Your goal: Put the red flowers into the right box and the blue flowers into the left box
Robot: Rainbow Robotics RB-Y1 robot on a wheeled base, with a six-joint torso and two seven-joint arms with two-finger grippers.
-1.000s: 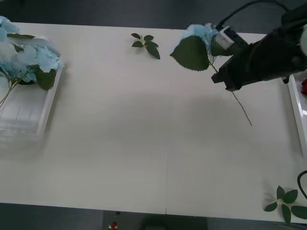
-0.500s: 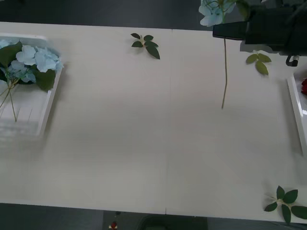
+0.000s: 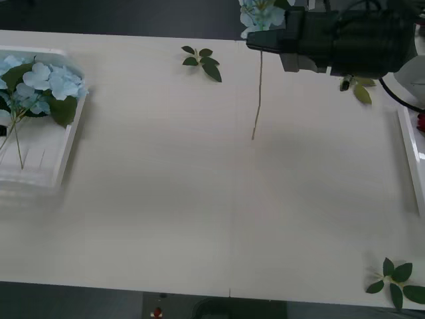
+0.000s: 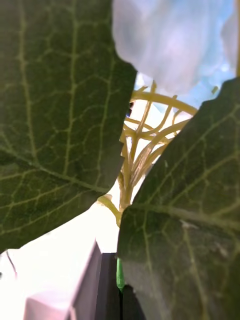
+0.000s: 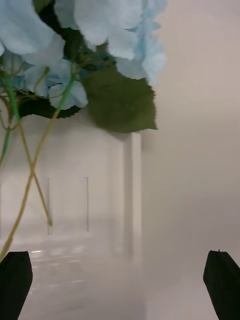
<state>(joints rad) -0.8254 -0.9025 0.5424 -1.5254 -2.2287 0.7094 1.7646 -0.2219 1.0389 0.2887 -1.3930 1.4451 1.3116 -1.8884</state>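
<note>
My right gripper (image 3: pixel 260 42) is shut on a blue flower (image 3: pixel 260 13) high over the table's far middle. Its thin stem (image 3: pixel 257 93) hangs straight down. In the right wrist view, its big green leaves (image 4: pixel 55 110) and pale bloom (image 4: pixel 170 45) crowd the lens above the right gripper (image 4: pixel 116 287). More blue flowers (image 3: pixel 41 81) lie in the left box (image 3: pixel 65 154), also seen as blue flowers (image 5: pixel 100 30) beyond my open left gripper (image 5: pixel 119 262). The right box (image 3: pixel 410 149) shows its rim at the right edge, with a bit of a red flower (image 3: pixel 421 121) in it.
Bloomless leaf sprigs lie at the far middle (image 3: pixel 201 60), under the right arm (image 3: pixel 358 88) and at the near right corner (image 3: pixel 397 278). The table's broad middle between the two boxes is bare.
My right arm has carried the blue flower leftward along the far side. Its stem has swung from slanted to hanging straight. The flowers in the left box have settled.
</note>
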